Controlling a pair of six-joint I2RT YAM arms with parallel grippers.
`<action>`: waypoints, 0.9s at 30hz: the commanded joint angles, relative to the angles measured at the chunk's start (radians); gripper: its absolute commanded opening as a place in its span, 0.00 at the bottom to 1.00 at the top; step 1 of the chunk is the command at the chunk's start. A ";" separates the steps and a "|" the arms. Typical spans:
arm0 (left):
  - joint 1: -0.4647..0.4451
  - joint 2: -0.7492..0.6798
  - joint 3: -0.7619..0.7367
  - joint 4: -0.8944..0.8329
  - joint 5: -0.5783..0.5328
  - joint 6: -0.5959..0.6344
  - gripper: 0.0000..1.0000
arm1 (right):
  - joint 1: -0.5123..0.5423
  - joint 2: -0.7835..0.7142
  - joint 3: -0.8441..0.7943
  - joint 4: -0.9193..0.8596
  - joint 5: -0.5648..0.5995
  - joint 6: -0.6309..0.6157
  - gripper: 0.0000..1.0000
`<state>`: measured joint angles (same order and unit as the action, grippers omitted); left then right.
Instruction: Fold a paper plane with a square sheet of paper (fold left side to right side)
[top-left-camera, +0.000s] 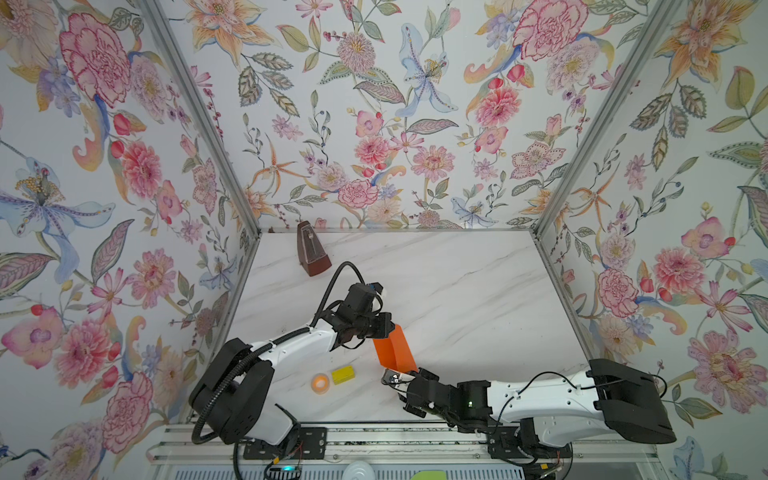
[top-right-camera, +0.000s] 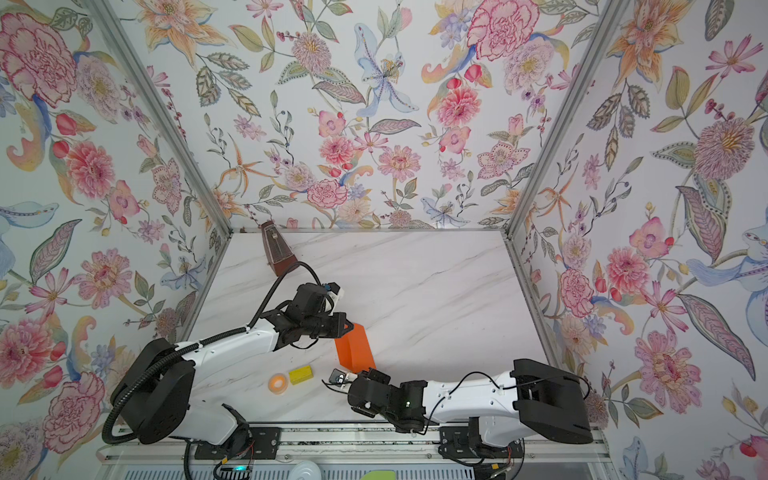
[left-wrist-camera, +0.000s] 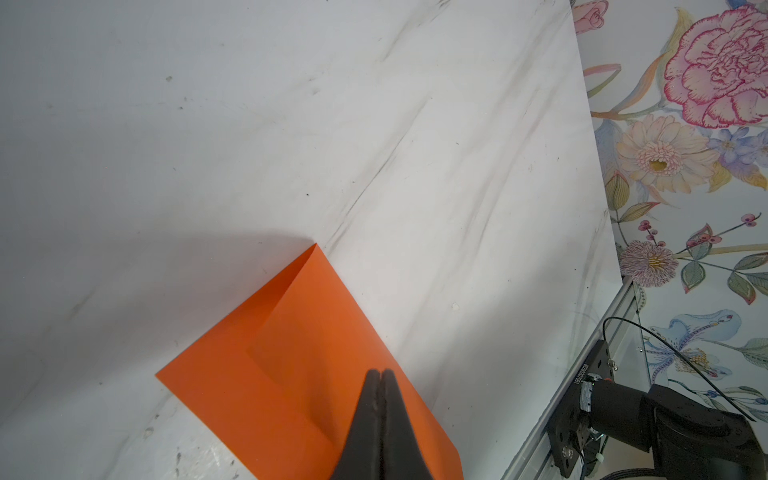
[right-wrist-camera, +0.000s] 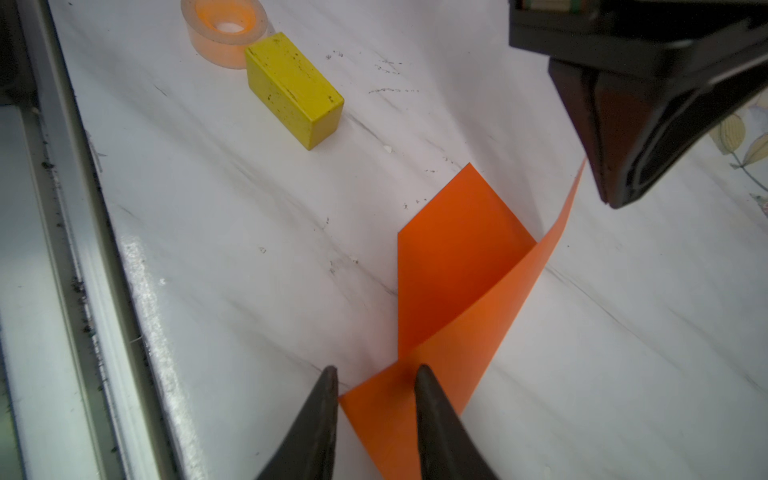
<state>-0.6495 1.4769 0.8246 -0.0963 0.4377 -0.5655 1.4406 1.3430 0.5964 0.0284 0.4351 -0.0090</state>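
The square sheet of paper (top-left-camera: 395, 353) (top-right-camera: 355, 349) is bright orange and lies mid-table, partly folded, with one flap curling up off the rest. My left gripper (top-left-camera: 390, 326) (left-wrist-camera: 379, 371) is at the paper's far end, its jaws pressed together. In the right wrist view the raised flap's edge (right-wrist-camera: 557, 232) runs up into those jaws. My right gripper (top-left-camera: 386, 376) (right-wrist-camera: 376, 368) is at the near end, low over the table. Its fingers stand apart with the paper's near corner (right-wrist-camera: 374, 399) between them. No paper plane shape shows.
A small orange tape ring (top-left-camera: 320, 382) (right-wrist-camera: 226, 27) and a yellow block (top-left-camera: 343, 374) (right-wrist-camera: 295, 89) lie left of the paper near the front edge. A brown metronome (top-left-camera: 311, 249) stands at the back left. Floral walls close in the white marble table (top-left-camera: 457, 291).
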 joint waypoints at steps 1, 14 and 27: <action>0.001 -0.027 -0.016 -0.011 -0.004 0.015 0.05 | 0.007 -0.004 0.009 0.003 0.010 0.015 0.26; 0.004 -0.016 -0.019 0.003 0.006 0.013 0.05 | 0.006 -0.007 0.007 -0.009 -0.010 0.044 0.53; 0.010 -0.010 -0.023 0.007 0.012 0.015 0.05 | 0.013 0.082 0.014 0.029 -0.022 -0.012 0.69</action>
<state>-0.6483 1.4750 0.8207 -0.0910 0.4393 -0.5655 1.4452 1.4044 0.5964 0.0433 0.4194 0.0032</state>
